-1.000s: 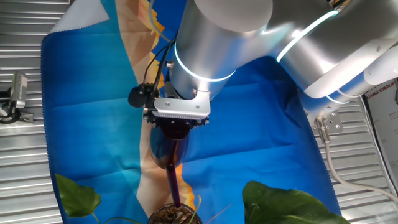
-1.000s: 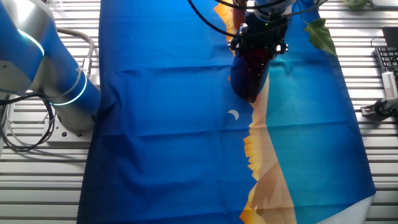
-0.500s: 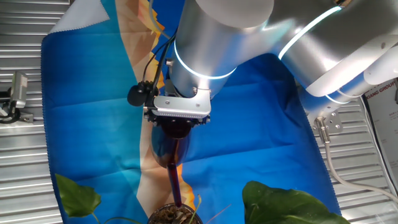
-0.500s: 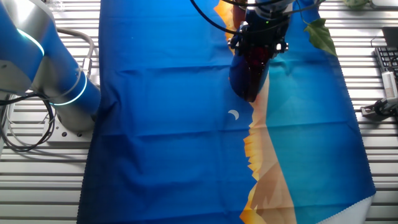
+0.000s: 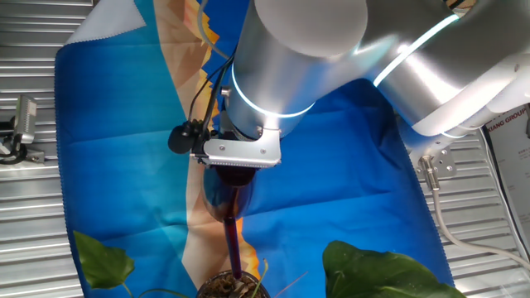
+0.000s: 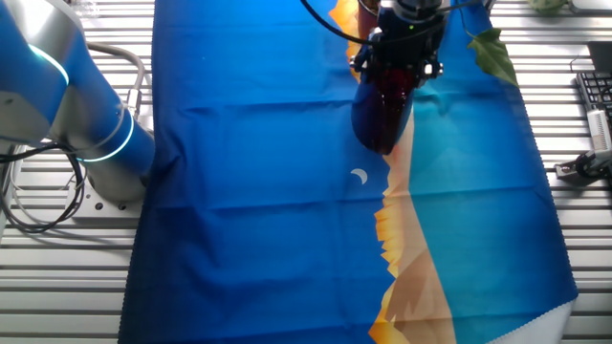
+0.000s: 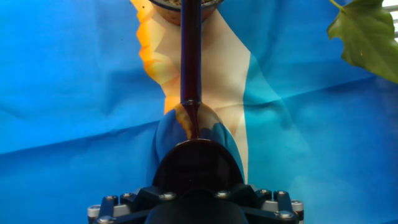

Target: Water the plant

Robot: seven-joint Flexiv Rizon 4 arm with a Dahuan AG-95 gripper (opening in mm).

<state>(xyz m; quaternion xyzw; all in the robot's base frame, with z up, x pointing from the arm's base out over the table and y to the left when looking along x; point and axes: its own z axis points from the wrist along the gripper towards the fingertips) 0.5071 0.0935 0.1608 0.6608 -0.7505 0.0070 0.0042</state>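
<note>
My gripper is shut on a dark red long-spouted watering vessel and holds it above the blue cloth. Its long spout reaches down to the small dark pot of brown soil and dry stalks at the bottom edge. Broad green leaves of the plant show at the bottom right and bottom left. In the hand view the vessel fills the bottom and its spout runs up to the pot at the top edge. In the other fixed view the vessel hangs under the gripper. The fingers are hidden.
A blue, orange and cream cloth covers the slatted metal table. A green leaf hangs at the top right of the hand view. A metal clamp lies at the left. The arm's base stands at the left of the other fixed view.
The gripper with the vessel has risen and tilted slightly. The spout stays over the pot.
</note>
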